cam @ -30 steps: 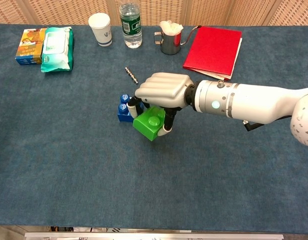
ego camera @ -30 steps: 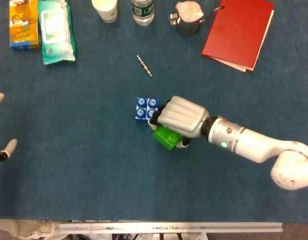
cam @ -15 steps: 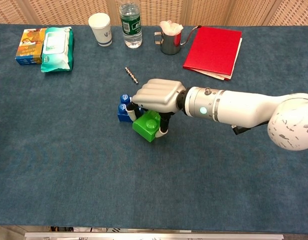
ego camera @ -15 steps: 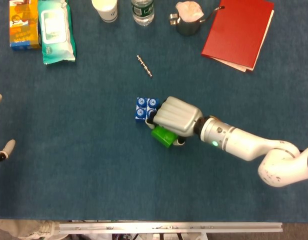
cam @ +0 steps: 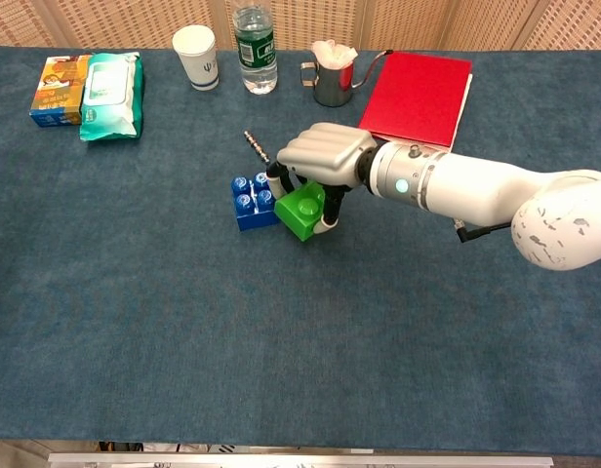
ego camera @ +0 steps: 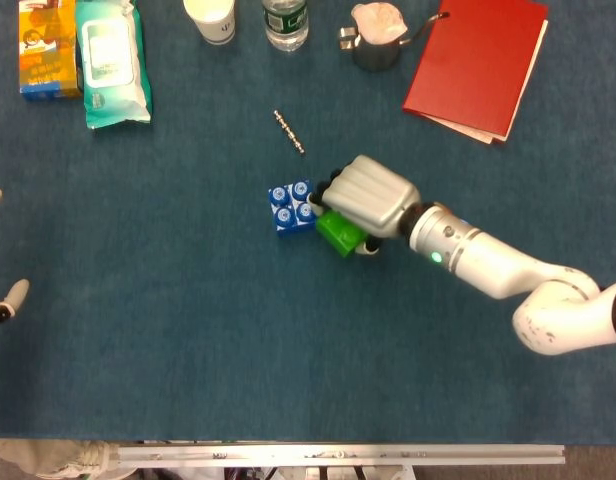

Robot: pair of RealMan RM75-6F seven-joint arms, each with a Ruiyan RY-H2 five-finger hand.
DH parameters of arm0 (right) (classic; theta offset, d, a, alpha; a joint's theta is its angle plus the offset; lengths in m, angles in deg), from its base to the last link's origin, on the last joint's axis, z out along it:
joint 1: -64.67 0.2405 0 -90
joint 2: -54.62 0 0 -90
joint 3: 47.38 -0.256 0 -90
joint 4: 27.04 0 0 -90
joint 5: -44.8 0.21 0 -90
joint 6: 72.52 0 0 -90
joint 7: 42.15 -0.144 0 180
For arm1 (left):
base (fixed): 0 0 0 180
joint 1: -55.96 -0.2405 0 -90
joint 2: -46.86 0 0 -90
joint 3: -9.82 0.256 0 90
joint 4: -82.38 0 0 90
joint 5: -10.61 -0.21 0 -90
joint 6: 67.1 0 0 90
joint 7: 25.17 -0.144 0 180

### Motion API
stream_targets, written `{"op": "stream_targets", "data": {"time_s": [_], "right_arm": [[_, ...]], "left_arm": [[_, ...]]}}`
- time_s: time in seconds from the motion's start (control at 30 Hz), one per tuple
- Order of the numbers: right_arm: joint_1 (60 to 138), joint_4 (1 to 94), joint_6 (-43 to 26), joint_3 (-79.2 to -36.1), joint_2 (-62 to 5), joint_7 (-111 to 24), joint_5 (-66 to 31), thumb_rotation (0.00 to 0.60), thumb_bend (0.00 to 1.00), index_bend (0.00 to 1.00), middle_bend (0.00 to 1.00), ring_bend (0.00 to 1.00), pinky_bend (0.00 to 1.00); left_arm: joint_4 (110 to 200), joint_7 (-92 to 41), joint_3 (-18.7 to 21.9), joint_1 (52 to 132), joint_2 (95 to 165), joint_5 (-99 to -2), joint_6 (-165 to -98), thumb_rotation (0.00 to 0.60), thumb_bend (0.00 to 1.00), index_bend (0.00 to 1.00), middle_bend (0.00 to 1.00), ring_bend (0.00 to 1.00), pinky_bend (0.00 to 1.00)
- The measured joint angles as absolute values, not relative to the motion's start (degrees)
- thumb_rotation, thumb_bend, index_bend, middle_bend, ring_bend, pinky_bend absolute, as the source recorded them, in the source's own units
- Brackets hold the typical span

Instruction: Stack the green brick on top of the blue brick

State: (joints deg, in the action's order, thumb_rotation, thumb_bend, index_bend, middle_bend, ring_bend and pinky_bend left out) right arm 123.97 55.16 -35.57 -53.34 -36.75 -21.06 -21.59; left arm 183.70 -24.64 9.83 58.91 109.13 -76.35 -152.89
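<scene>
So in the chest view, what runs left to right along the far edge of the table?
Snack box → wet wipes pack → paper cup → water bottle → metal pitcher → red notebook.

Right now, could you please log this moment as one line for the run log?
right hand grips green brick | brick beside blue brick, not yet stacked | left hand at table edge, open

Green brick (cam: 302, 212) tilted, in a hand's grasp, pressed against the right side of the blue brick (cam: 252, 200). Blue brick sits flat on the table, studs up, nothing stacked on it.
</scene>
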Motion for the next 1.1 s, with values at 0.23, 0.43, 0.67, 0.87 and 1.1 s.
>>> {"op": "stream_targets", "data": {"time_s": [0.23, 0.43, 0.67, 0.87, 1.1], "right_arm": [[123.62, 58.04, -33.71, -55.54, -32.72, -22.57, -20.1, 0.6, 0.25, 0.53, 0.52, 0.43, 0.5], [124.71, 59.0, -32.95, -57.48, -31.86, -22.22, -17.94, 0.6, 0.25, 0.53, 0.52, 0.43, 0.5], [127.28, 59.38, -33.08, -57.4, -32.66, -16.47, -12.48, 0.6, 0.25, 0.53, 0.52, 0.43, 0.5], [130.11, 61.11, -31.06, -56.96, -33.76, -9.75, -3.28, 0.6, 0.25, 0.53, 0.52, 0.43, 0.5], [133.65, 63.63, -26.87, -56.61, -35.78, -4.15, 4.88, 0.6, 0.25, 0.53, 0.52, 0.43, 0.5]], "left_arm": [[183.33, -24.04, 9.89, 58.7, 109.1, -76.64, -153.12, 0.6, 0.22, 0.13, 0.21, 0.18, 0.2], [183.34, -24.08, 9.92, 58.7, 109.05, -76.64, -152.92, 0.6, 0.22, 0.13, 0.21, 0.18, 0.2], [183.72, -24.6, 9.87, 58.91, 109.12, -76.82, -152.62, 0.6, 0.22, 0.13, 0.21, 0.18, 0.2], [183.92, -25.05, 9.93, 59.18, 109.26, -77.09, -152.2, 0.6, 0.22, 0.13, 0.21, 0.18, 0.2], [184.02, -25.12, 10.0, 59.15, 109.31, -77.2, -152.21, 0.6, 0.22, 0.13, 0.21, 0.18, 0.2]]}}
